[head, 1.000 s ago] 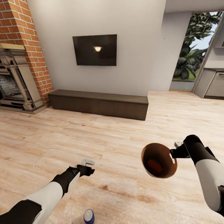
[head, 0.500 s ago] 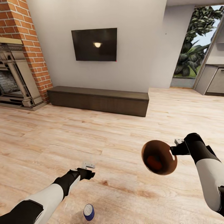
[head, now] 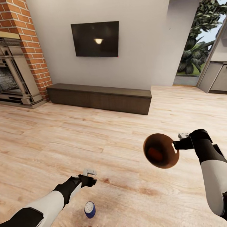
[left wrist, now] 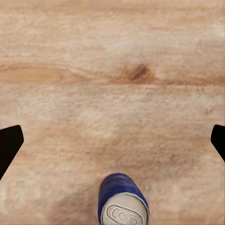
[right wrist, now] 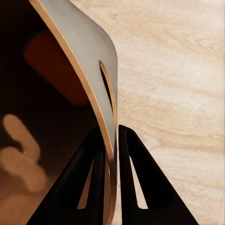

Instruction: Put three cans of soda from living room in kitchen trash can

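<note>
Overhead first, head view: left gripper (head: 89,177) at lower left of frame, poised above the wood floor (head: 126,132), jaw state unclear from this angle. Just below it, near the bottom edge, dark blue soda can (head: 90,209) upright on the planks, apart from the fingers. Right gripper (head: 177,144) at centre right, clamped on the rim of the trash can (head: 161,155), held off the floor and tipped mouth toward the camera, brown inside, an orange-red can (head: 155,154) within. Upper frame: wall television (head: 95,39), low dark bench (head: 99,98) beneath, brick fireplace (head: 17,53) at upper left.

Next, left wrist view: dark fingertips (left wrist: 9,146) at both side edges, spread wide, empty. Blue can at bottom centre, silver top showing.

Lastly, right wrist view: both fingers (right wrist: 91,178) pinching the bin's thin wall at lower centre, one inside, one outside; pale grey outer wall and dark brown interior at left.
</note>
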Robot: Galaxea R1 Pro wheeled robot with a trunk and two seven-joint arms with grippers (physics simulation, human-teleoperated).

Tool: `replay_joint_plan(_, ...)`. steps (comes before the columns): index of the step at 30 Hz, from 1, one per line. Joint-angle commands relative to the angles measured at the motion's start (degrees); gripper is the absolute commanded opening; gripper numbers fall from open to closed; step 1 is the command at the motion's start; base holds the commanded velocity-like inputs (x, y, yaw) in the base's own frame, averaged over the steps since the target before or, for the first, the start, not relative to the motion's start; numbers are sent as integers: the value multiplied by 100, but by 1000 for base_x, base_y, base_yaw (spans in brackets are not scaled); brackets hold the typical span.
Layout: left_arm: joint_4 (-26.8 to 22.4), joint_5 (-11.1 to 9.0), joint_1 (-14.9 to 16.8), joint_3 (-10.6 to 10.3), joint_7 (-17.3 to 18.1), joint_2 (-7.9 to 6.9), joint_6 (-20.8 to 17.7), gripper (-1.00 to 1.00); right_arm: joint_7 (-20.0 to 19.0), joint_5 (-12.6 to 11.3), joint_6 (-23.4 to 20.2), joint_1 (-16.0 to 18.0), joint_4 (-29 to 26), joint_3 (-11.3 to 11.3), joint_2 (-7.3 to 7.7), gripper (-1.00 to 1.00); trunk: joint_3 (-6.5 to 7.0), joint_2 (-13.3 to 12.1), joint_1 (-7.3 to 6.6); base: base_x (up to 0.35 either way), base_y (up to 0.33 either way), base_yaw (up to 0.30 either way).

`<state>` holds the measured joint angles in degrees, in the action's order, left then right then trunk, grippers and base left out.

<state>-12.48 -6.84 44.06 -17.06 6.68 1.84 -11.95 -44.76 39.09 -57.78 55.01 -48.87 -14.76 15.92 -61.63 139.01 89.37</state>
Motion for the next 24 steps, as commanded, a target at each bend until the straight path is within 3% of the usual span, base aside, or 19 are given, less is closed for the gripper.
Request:
replay_joint_plan(1, 0, 2, 0, 1, 0, 2, 13, 100, -42, -98, -32, -6, -35, -2, -2, -100, -27, 42, 21, 0, 0, 0)
replay_joint_plan(11, 0, 15, -2, 1, -2, 9, 143, 100, -67, -103, -57, -84, -193, 11, -9, -100, -296, 424, 231, 0, 0, 0)
replay_joint_plan(17, 0, 16, -2, 1, -8, 10, 148, 100, -227, -100, -66, -167, -509, 5, -9, -100, -482, 432, 247, 0, 0, 0)
replay_joint_plan(24, 0, 16, -2, 1, -9, 17, 141, 100, -473, -101, -222, -493, -1202, 29, -9, -100, -699, 441, 265, 0, 0, 0)
